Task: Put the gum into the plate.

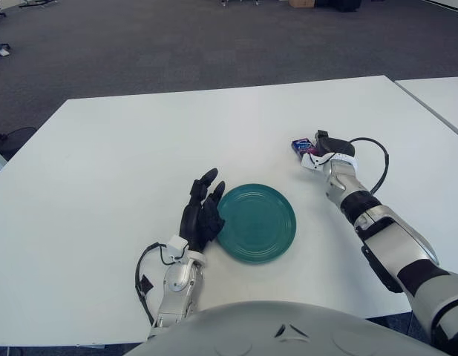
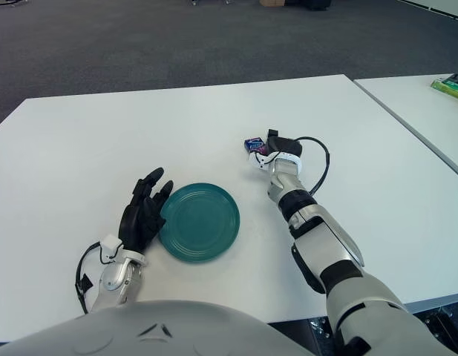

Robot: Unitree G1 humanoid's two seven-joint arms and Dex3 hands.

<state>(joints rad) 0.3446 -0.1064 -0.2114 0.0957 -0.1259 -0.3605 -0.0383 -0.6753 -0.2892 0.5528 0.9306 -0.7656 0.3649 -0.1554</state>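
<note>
Gum (image 1: 301,145) is a small blue pack with some pink on it; print too small to read, no brand legible. It sits on the white surface (image 1: 110,185), up and right of the plate (image 1: 257,222), well apart from it and not in it. Right hand (image 1: 321,148) is at the gum, just right of it and touching or nearly so; dark fingers are bunched at the pack, but whether they actually pinch it cannot be told from either view. White wrist cuff and a black cable (image 1: 377,159) loop just behind that hand, forearm running back toward the lower right. Left hand (image 1: 202,211) shows beside the plate's left rim, fingers (image 1: 206,180) loosely spread and pointing away from the robot, holding nothing; the fingers overlap the rim edge in view, contact not clear. Plate is teal, round, with nothing in it, lying flat near the front middle of the surface. Bare surface lies between gum and plate. A second white surface (image 2: 429,111) stands to the right across a narrow gap, with a green thing (image 2: 453,86) at its far edge, details unreadable. Grey carpet floor (image 1: 177,44) beyond. Robot's grey torso (image 1: 273,330) fills the bottom edge.
</note>
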